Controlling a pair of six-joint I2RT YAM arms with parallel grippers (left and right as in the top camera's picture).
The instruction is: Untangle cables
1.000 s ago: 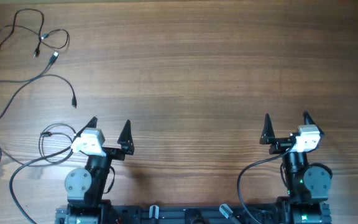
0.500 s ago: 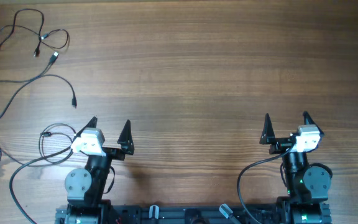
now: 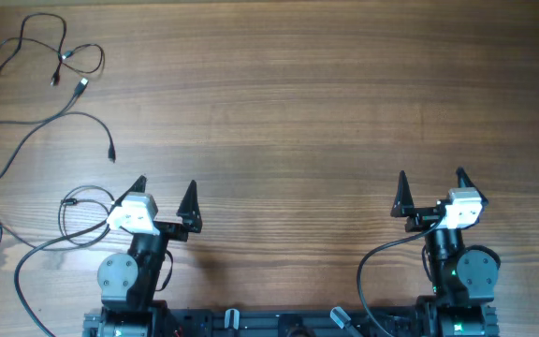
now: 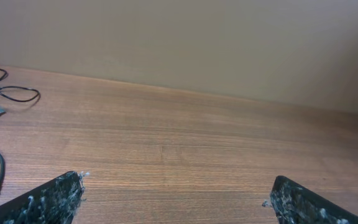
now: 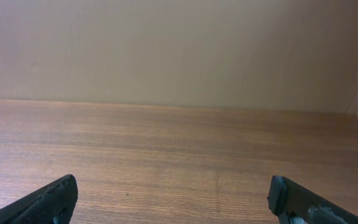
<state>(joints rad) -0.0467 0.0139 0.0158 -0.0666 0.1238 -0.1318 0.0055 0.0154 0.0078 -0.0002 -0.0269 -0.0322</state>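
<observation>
Appears unfinished: cables (image 3: 62,58) looped and crossing far left, left gripper (image 3: 166,187) and right gripper (image 3: 431,178) spread, empty.

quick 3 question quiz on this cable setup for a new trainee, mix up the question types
1. True or false: the left end effector is gripping one of the cables.
2. In the overhead view, where on the table do the cables lie? A) along the left side B) in the centre C) along the right side
3. Which wrist view shows any of the cables?

Key: 1. False, it is open and empty. 2. A. 3. The left wrist view; the right one shows only bare wood.
</observation>
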